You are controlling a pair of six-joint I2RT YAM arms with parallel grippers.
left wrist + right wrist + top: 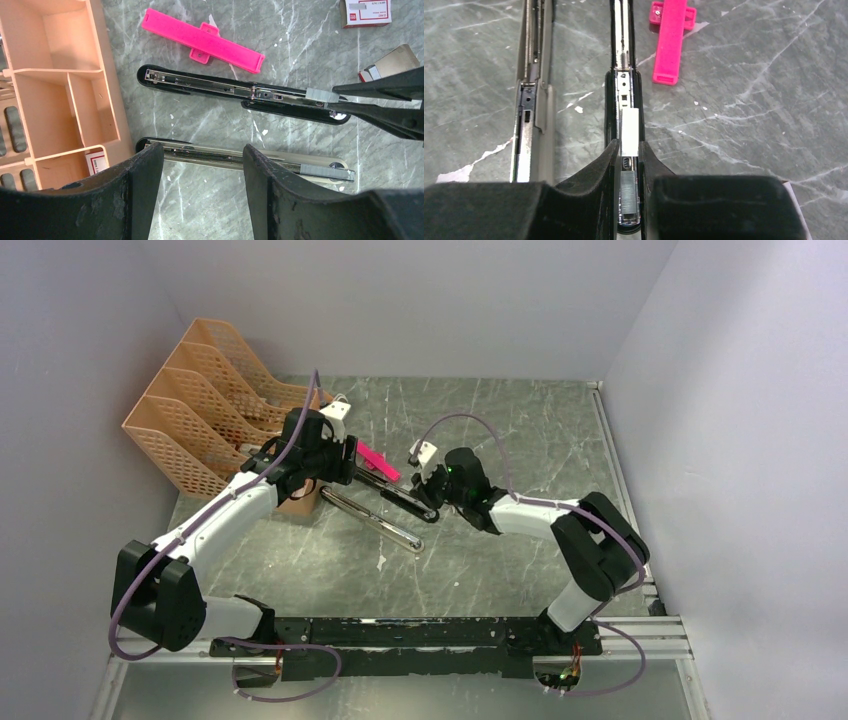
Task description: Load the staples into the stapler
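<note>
The stapler (210, 87) lies open on the table, a black body with its silver rail facing up (623, 65) (395, 495). My right gripper (628, 148) is shut on a short strip of staples (629, 131), held over the rail near the stapler's end. From the left wrist view that grey strip (320, 95) sits between the right fingertips (350, 89). Another strip (629, 197) lies in the rail under the right gripper. My left gripper (202, 150) is open, holding nothing, its fingers well above a slim silver bar (220, 156).
The slim bar (375, 522) lies parallel to the stapler and carries a staple strip (327, 172) at its end. A pink plastic piece (202, 40) lies beyond the stapler. A staple box (365, 12) and an opened box (395, 62) sit at the right. An orange organizer (200, 410) stands at left.
</note>
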